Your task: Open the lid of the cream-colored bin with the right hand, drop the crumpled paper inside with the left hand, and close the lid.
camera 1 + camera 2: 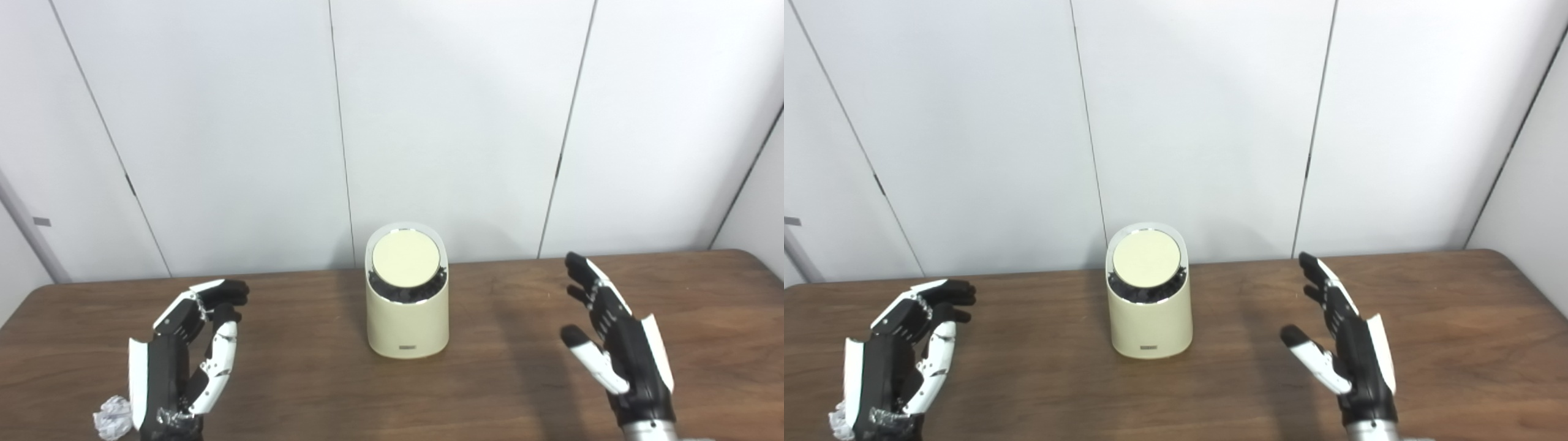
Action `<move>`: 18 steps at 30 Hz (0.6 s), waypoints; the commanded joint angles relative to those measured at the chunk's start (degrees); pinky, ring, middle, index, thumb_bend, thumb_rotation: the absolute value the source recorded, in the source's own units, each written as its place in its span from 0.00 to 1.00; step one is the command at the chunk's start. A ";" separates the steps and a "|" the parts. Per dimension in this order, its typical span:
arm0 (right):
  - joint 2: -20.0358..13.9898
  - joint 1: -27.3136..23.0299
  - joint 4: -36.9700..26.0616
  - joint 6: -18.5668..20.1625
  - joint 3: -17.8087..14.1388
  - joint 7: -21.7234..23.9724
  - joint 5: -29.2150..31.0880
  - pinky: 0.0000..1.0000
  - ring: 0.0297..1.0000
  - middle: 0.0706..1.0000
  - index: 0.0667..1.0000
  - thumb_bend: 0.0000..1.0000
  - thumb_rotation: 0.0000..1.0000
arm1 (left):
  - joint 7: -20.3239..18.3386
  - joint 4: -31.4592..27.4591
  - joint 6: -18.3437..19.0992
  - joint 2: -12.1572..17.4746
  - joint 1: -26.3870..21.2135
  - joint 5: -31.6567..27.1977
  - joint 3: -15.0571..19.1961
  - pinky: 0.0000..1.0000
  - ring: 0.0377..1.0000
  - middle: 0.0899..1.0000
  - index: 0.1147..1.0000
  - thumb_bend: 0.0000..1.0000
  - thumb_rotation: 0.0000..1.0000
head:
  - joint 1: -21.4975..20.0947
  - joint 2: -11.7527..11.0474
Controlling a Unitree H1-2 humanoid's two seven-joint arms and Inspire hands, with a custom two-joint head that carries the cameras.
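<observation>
Both robot hands (184,349) (612,343) open, holding nothing

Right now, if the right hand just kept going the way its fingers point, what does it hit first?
Nothing, probably. The right hand points away toward the wall, well to the right of the cream bin, over bare table. The way looks free to the table's far edge, though depth is unclear.

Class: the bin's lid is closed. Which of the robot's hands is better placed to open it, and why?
The right hand: it is open, empty and turned towards the cream-colored bin. The left hand sits beside the crumpled paper, its own pickup.
</observation>
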 commanded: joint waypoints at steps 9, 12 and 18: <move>-1.06 -13.57 -5.13 11.37 4.03 3.81 -8.87 0.81 0.89 0.89 0.88 0.90 0.66 | 0.45 -1.24 -1.35 -1.67 -1.98 2.11 -0.66 0.52 0.60 0.59 0.56 0.19 0.46 | 1.14 -0.46; -1.06 -17.17 -3.95 14.58 5.64 5.43 -10.28 0.81 0.89 0.90 0.90 0.91 0.63 | 0.57 -1.10 -1.52 -2.07 -2.09 2.96 -0.90 0.52 0.60 0.59 0.56 0.19 0.46 | 1.54 -0.48; -0.95 -22.13 -0.46 17.60 8.28 6.13 -13.17 0.80 0.90 0.92 0.91 0.87 0.64 | 1.12 -1.57 -0.96 -3.41 -2.24 3.77 -0.96 0.52 0.60 0.60 0.56 0.20 0.47 | 1.88 -0.44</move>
